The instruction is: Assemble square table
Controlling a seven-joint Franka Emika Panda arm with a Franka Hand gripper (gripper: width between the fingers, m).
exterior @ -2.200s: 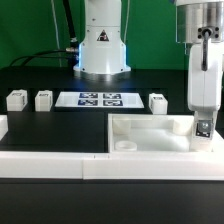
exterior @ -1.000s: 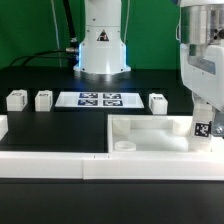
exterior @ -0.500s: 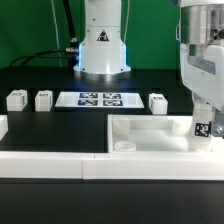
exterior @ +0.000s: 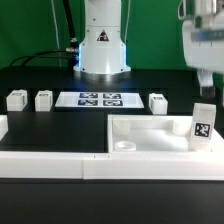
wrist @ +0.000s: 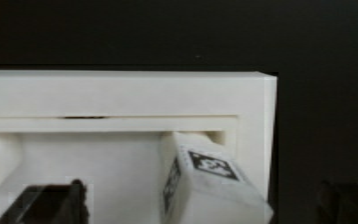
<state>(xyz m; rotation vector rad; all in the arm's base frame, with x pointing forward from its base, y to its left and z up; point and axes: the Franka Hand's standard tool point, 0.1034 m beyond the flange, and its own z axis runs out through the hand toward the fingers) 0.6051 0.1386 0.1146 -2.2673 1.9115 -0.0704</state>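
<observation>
The white square tabletop lies at the exterior view's right, rim up, against the border wall. One tag-marked white leg stands upright in its near right corner. My gripper hangs above that leg, blurred, clear of it and open. In the wrist view the leg stands, slightly tilted in the picture, below and between my two dark fingers, which are spread wide and do not touch it. The tabletop rim fills the middle of that view. Three more legs lie on the black table.
The marker board lies flat between the loose legs. The long low white border wall runs along the front. The robot base stands at the back. A round corner socket shows in the tabletop's near left corner.
My gripper was down around the leg in the tabletop's right corner. It has let go and risen straight up. The leg stays standing in the corner.
</observation>
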